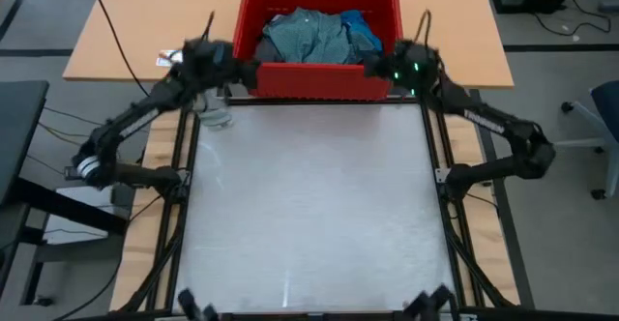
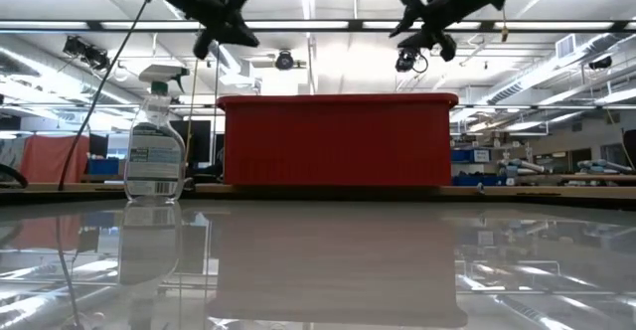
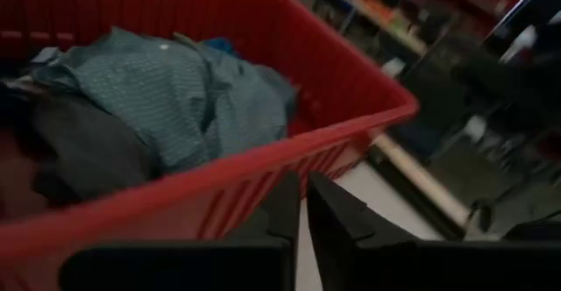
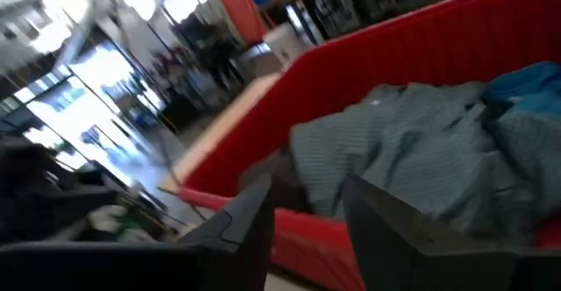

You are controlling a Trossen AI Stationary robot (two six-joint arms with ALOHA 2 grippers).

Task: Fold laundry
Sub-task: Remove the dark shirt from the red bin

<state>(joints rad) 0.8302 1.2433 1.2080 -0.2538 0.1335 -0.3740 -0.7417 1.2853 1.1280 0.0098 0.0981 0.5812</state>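
Just laundry [image 1: 314, 33] between both pincers, binned.

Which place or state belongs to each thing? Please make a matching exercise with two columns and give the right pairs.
Things:
1. teal-green shirt
2. spray bottle
3. left tool
4. right tool

Places or states:
A. fingers apart, near the bin's front right corner
B. lying in the red bin
C. fingers close together, near the bin's front left corner
D. standing upright on the table, beside the bin

Pairs: 1-B, 2-D, 3-C, 4-A
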